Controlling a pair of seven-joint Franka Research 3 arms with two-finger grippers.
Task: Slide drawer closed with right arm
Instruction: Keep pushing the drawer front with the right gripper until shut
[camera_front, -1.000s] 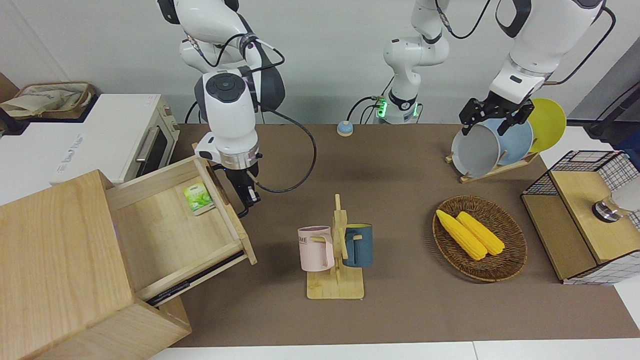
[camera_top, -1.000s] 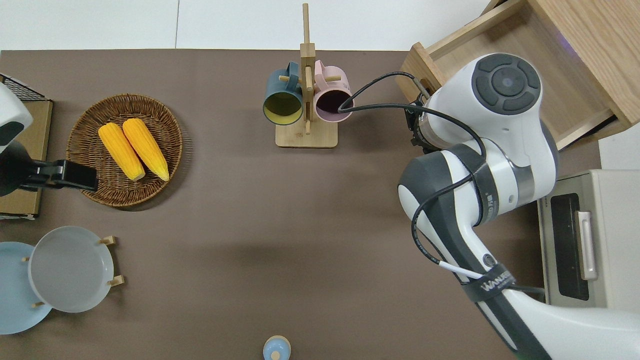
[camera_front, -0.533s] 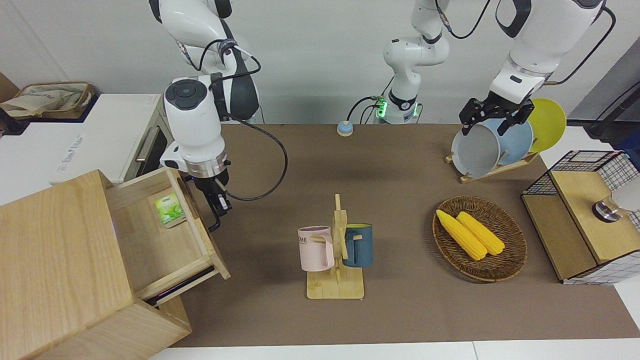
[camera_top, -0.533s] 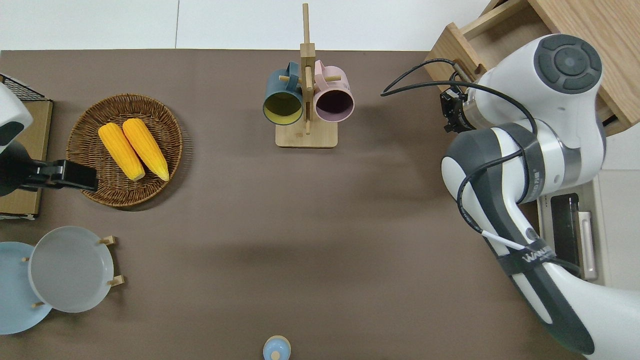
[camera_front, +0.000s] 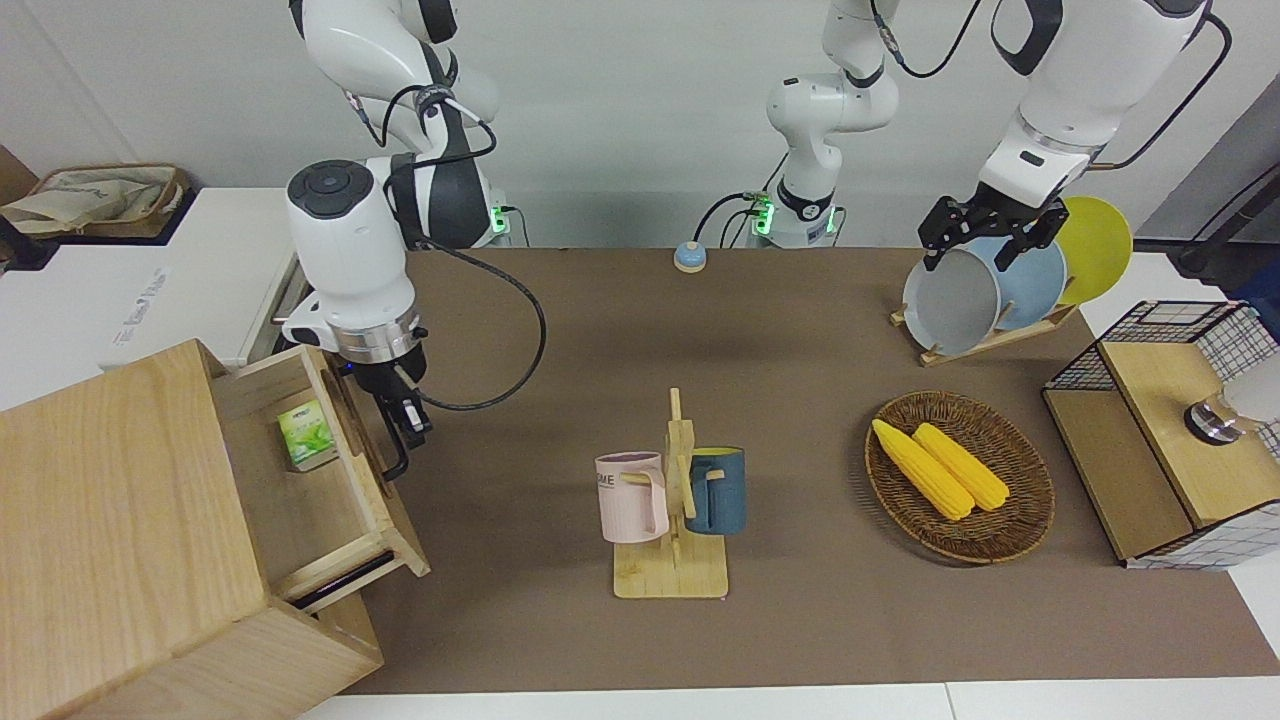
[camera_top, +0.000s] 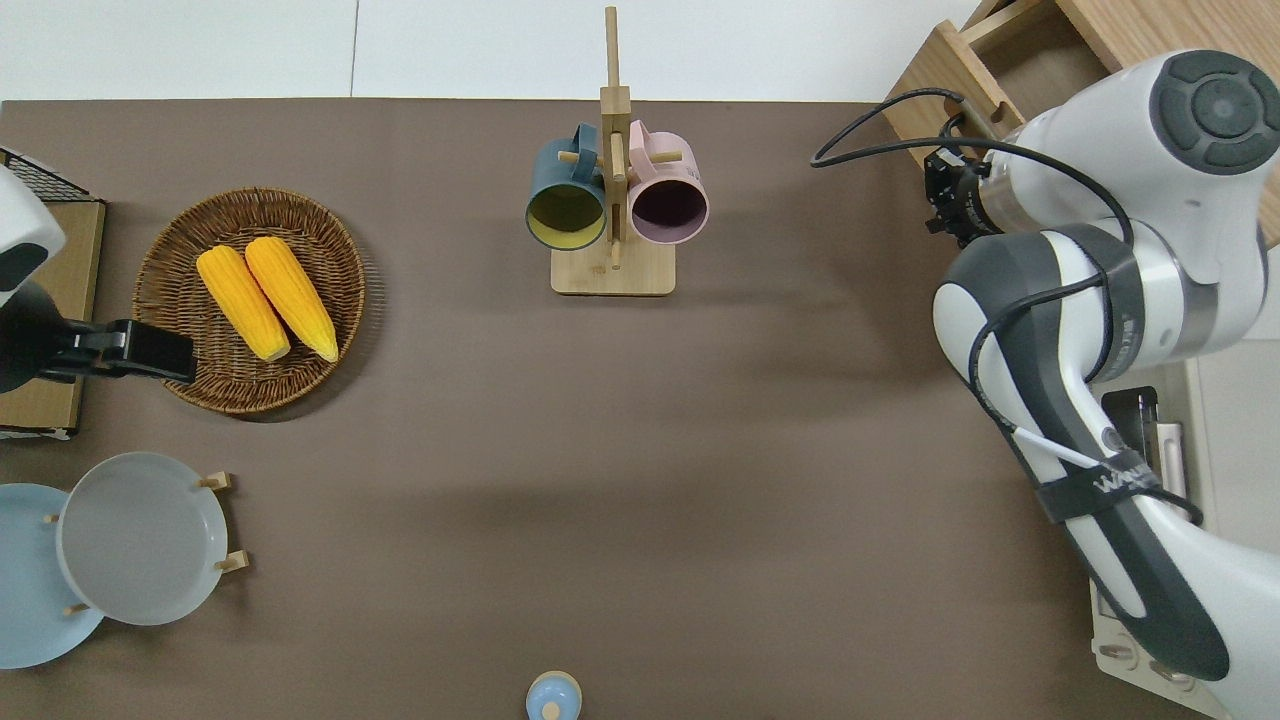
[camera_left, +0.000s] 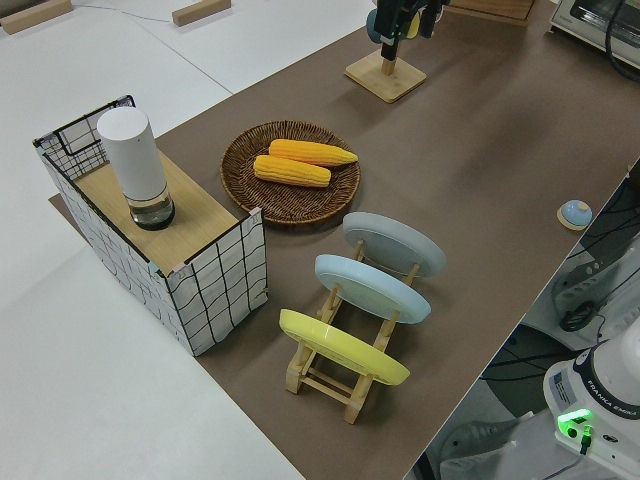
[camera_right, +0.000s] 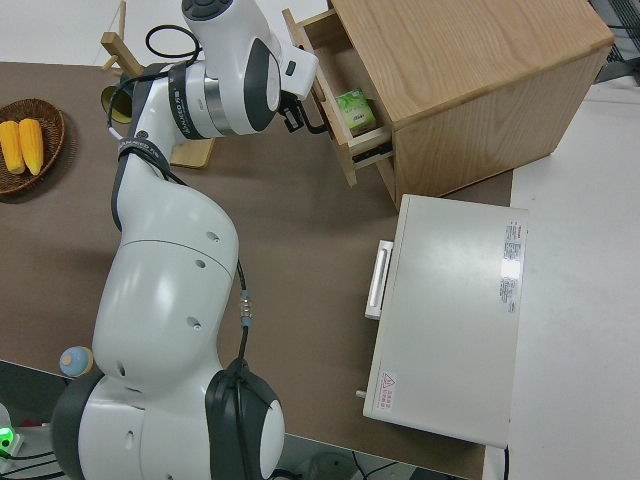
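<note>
The light-wood drawer (camera_front: 395, 520) stands partly open out of the big cabinet (camera_front: 110, 520), with a green packet (camera_front: 303, 436) lying inside it. My right gripper (camera_front: 408, 428) is at the black U-shaped handle (camera_front: 392, 462) on the drawer's front panel, pressed close against it. The overhead view shows this gripper (camera_top: 950, 195) just beside the drawer's front panel (camera_top: 940, 60). In the right side view the gripper (camera_right: 297, 112) touches the handle in front of the drawer (camera_right: 335, 135). My left gripper (camera_front: 985, 240) is parked, its fingers spread open.
A white oven (camera_front: 200, 280) stands beside the cabinet, nearer to the robots. A mug rack (camera_front: 672, 510) with two mugs is mid-table. A wicker basket (camera_front: 1010, 520) with corn, a plate rack (camera_front: 990, 290) and a wire-mesh box (camera_front: 1170, 430) are toward the left arm's end.
My right gripper has travelled toward the cabinet with the handle, and the drawer has slid well inward; the green packet went in with it. The left arm has not moved.
</note>
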